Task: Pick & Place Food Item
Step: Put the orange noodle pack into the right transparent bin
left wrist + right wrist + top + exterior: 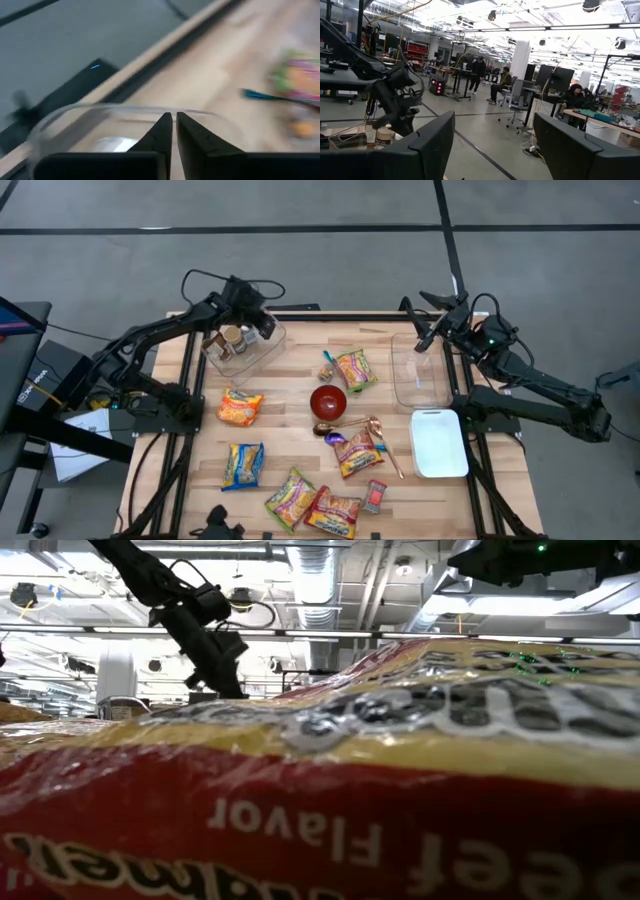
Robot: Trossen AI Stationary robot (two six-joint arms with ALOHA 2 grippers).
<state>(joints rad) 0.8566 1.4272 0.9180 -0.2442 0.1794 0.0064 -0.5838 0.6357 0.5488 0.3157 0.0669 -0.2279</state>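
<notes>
Several bright food packets lie flat on the wooden table, among them an orange one (239,407) and a yellow-green one (356,369). A clear container (243,348) at the far left holds brown food items (232,338). My left gripper (264,328) hangs over its far rim (125,109), fingers (165,134) shut with nothing between them. My right gripper (495,145) is raised at the far right above a second clear container (420,372); it stands open, holds nothing and points out into the room.
A red bowl (328,402) and a copper spoon (383,442) sit mid-table, and a white lid (438,442) lies at the right. More packets (290,498) crowd the near edge; one (330,800) fills the low view. People sit in the room beyond (505,80).
</notes>
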